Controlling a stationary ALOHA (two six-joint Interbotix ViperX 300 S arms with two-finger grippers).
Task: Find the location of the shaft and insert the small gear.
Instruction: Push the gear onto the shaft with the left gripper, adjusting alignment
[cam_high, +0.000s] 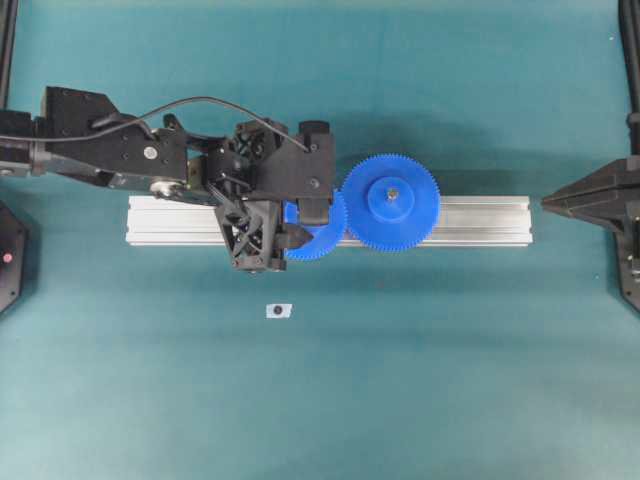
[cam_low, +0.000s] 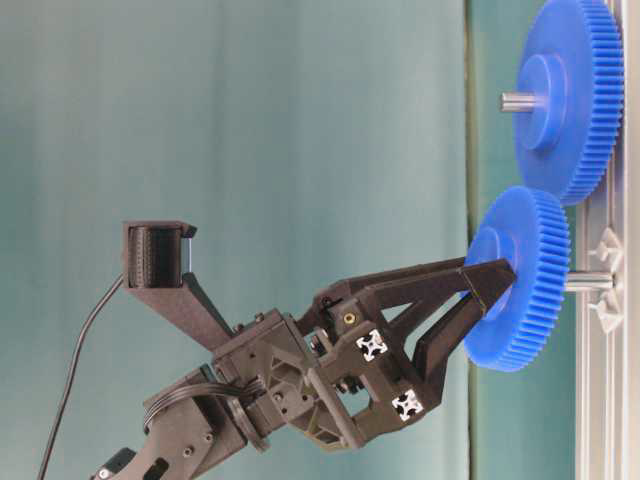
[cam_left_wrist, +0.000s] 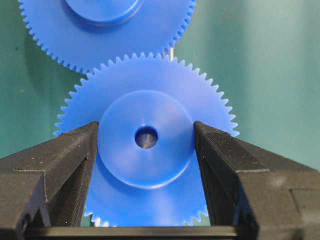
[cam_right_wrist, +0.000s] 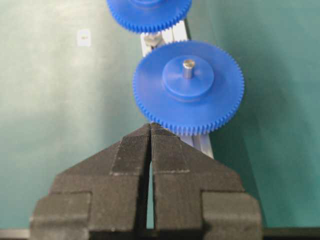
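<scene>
While the small gear (cam_left_wrist: 145, 150) sits over the shaft (cam_low: 590, 282) on the rail (cam_high: 480, 220), left fingers (cam_left_wrist: 60, 170) clamp its hub; right fingers (cam_right_wrist: 150, 150) closed, empty. Light, rigid, smooth plastic: hub grip suits.

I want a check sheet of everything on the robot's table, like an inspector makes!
Surface: teal mat, with a silver aluminium rail lying across it.
Job's things: small gear held by its hub over the rail; metal shows through its centre hole; shaft pokes from the rail into it.
Clutter: larger blue gear on its own pin; small white tag on the mat.
Grippers: left pincer grips the small gear's hub; right pincer shut, empty.
Cables: black cable over the left arm.
Surroundings: black frame bars at the edges.
</scene>
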